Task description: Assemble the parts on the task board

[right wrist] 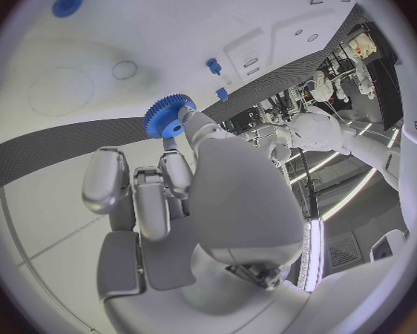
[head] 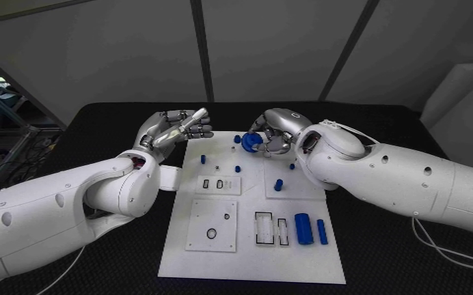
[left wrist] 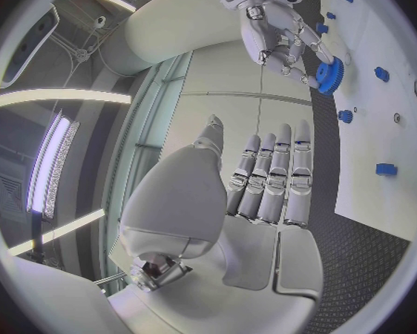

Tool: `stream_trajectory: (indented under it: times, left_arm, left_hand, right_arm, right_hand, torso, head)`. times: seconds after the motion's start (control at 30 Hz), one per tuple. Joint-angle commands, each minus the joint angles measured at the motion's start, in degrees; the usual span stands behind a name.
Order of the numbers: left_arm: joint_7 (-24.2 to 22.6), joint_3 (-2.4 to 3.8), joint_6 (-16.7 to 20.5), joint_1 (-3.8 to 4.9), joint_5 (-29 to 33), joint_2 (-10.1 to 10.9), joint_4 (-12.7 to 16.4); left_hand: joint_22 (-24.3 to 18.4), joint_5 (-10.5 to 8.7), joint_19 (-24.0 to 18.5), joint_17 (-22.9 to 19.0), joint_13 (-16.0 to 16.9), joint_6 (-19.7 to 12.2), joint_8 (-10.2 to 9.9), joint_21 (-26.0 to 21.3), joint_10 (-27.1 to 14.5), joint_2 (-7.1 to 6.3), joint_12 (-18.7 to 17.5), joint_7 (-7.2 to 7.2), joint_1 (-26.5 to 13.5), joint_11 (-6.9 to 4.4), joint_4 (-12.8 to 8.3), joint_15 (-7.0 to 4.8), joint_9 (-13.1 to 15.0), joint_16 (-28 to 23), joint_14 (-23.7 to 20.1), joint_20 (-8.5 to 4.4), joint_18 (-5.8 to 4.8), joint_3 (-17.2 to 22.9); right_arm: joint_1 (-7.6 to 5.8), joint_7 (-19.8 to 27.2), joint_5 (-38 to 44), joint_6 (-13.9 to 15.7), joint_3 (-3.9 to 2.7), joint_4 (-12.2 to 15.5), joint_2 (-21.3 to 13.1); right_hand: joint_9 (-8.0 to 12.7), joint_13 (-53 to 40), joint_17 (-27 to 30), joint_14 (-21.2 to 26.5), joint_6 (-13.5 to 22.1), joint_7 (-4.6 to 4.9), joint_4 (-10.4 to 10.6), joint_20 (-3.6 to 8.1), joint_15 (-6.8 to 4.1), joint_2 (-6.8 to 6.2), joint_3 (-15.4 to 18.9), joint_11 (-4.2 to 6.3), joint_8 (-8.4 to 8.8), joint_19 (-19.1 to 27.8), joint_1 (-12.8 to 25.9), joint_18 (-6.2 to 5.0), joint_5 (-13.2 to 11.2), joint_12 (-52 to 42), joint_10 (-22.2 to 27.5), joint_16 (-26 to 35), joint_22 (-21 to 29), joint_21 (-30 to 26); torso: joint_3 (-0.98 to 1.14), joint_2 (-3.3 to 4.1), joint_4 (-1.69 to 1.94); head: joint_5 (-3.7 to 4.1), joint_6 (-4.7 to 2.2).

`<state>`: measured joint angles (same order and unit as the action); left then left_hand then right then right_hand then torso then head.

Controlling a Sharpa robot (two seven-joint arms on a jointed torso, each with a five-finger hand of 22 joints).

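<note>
Black mesh table (head: 394,254), right hand (head: 274,134) pinching toothed blue gear (head: 252,143)

L robot hand (head: 178,130) raised, palm sideways, holding nothing, R robot hand (head: 273,135) fingers curled, pinching

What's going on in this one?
The right hand holds a blue gear in its fingers over the far end of the board. The left hand hangs at the board's far left corner, holding nothing, fingers held together. Other blue parts sit on the board: small pegs mid-board and two cylinders near the front right. The gear is not yet set down.
</note>
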<state>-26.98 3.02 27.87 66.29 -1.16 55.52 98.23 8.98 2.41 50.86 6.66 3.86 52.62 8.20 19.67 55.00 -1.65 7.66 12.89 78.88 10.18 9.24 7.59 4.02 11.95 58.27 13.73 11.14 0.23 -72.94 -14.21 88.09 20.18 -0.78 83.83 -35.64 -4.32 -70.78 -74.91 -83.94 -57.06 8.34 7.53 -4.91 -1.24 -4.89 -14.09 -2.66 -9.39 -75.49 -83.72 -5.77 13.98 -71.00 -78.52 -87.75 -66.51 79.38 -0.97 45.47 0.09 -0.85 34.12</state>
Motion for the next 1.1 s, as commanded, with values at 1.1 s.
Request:
stream_trajectory:
  times: [1.1]
  left_arm:
    - [-0.3, 0.04, -0.3, 0.08, 0.1, -0.6, -0.3]
  left_hand:
    - [-0.1, 0.30, -0.3, 0.0, 0.0, 0.3, -0.3, 0.1, 0.3, 0.74, -0.3, 0.02, 0.1, 0.11, -0.1, 0.16, -0.1, -0.3, 0.1, 0.00, -0.87, -0.3]
  right_arm:
    - [0.07, 1.6, 3.4, -3.9, 1.59, -10.1, 10.9]
  right_hand:
    - [0.0, -0.2, -10.0, -5.0, -1.8, -0.62, 0.1, -0.14, -0.06, -0.35, -0.7, -0.03, 0.56, -0.5, 1.7, 1.18, 0.3, -0.3, -0.4, -0.3, -0.1, 0.2]
  torso:
    - [0.14, -0.03, -0.16]
  head:
    - [-0.60, 0.37]
